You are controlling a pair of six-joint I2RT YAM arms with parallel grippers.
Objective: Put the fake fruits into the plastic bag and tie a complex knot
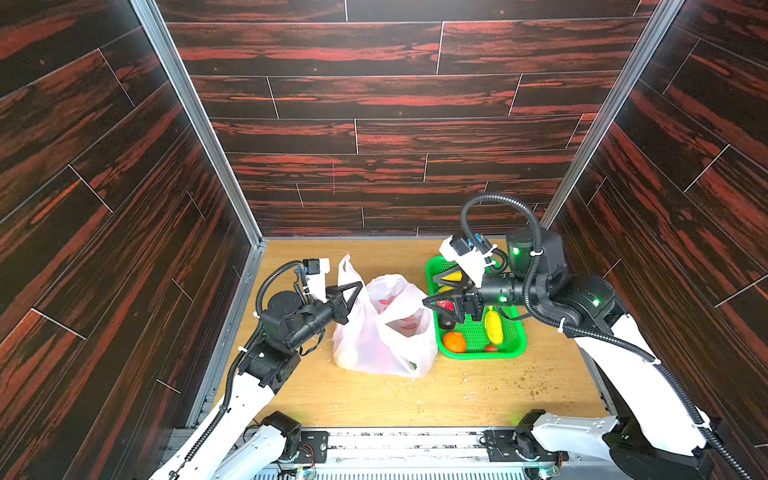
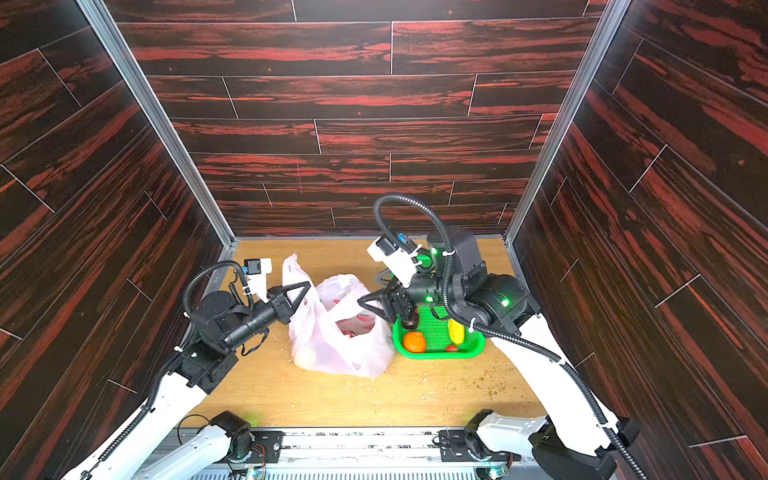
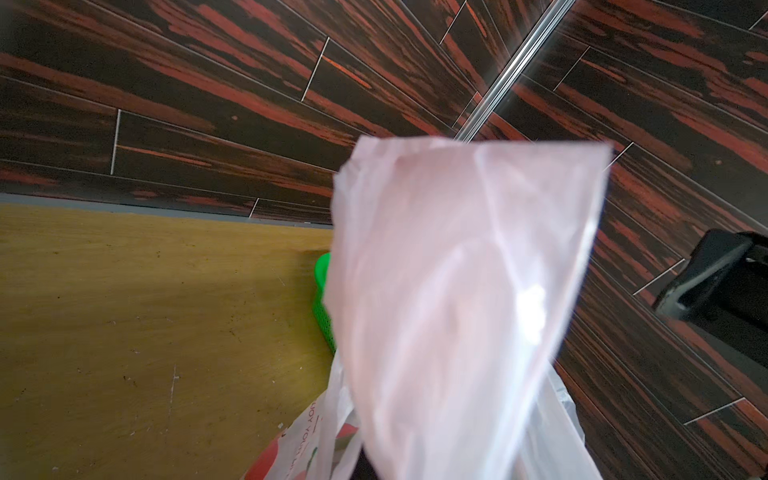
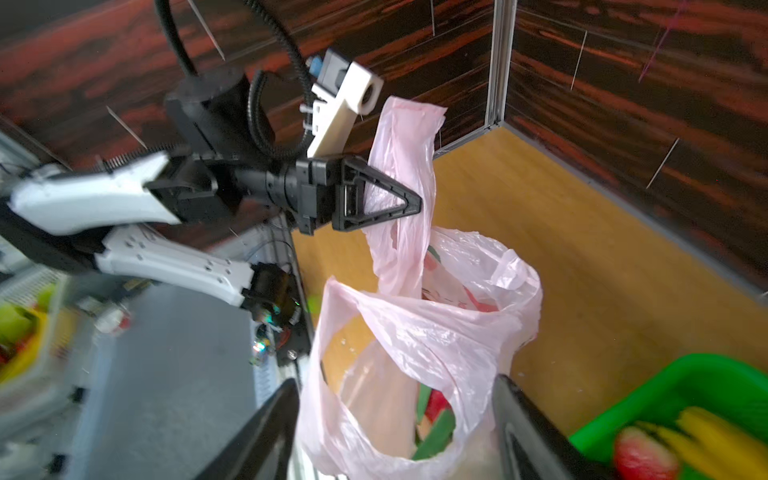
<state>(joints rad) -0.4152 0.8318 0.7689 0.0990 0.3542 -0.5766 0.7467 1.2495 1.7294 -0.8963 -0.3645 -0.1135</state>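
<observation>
My left gripper (image 4: pixel 409 203) is clenched on one handle strip (image 4: pixel 401 166) of the plastic bag (image 1: pixel 386 332). It pinches the strip well above the table so that side of the mouth stands up instead of collapsing.

My right gripper (image 4: pixel 395 382) is released, its jaws wide apart and, as far as I can see, empty. It hangs at the bag's opening on the basket side, which I judge is the spot for dropping fruit in. The second handle loop (image 4: pixel 374 316) sags unheld below those jaws, so the mouth is open but slack.

Through the opening something red and green (image 4: pixel 436 409) lies inside the bag.

The green basket (image 1: pixel 482 355) sits just beside the bag, which makes each carry short; I cannot tell whether they touch. It holds an orange (image 1: pixel 454 342), a long yellow fruit, a banana bunch (image 4: pixel 715 432), a strawberry (image 4: pixel 644 457) and a dark ball (image 1: pixel 446 323). So loading is unfinished and no knot is tied yet.
</observation>
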